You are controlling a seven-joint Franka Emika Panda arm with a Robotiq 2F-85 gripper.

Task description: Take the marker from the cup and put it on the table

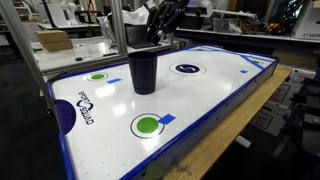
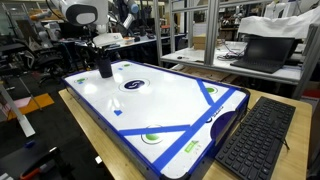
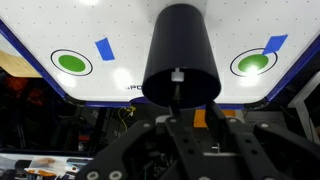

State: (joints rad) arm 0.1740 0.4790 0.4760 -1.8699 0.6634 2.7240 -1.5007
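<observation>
- Tall, smooth, navy-black plastic cup [image 1: 143, 72], tapering slightly toward its base. It stands upright on the large white air-hockey surface [image 1: 200, 105] with its raised blue rim, toward one end and well in from the edges in both exterior views [image 2: 104, 68].
- Markings on the surface: two green circles, one [image 1: 97, 76] beside the cup and one [image 1: 119, 125] nearer the camera; a blue ring mark [image 1: 187, 69] on the cup's other side; a dark blue semicircle [image 1: 64, 115] at the end rim.
- Black fingers [image 1: 156, 33] of the white robot arm [image 2: 80, 14], hanging just above the cup's wide round rim and angled down toward it. Whether they are released or clenched cannot be told from any view.
- Marker [image 3: 177, 76], seen only in the wrist view as a small white tip at the near edge of the cup's rim, with a thin dark line below it leading toward the fingers. It is still at the cup, not lying on the surface. Contact with the fingers cannot be told.
- Plain wooden bench [image 1: 235, 140] alongside the surface. In an exterior view it carries a flat black keyboard [image 2: 255, 140], with an open dark laptop [image 2: 262, 50] on a desk behind.
</observation>
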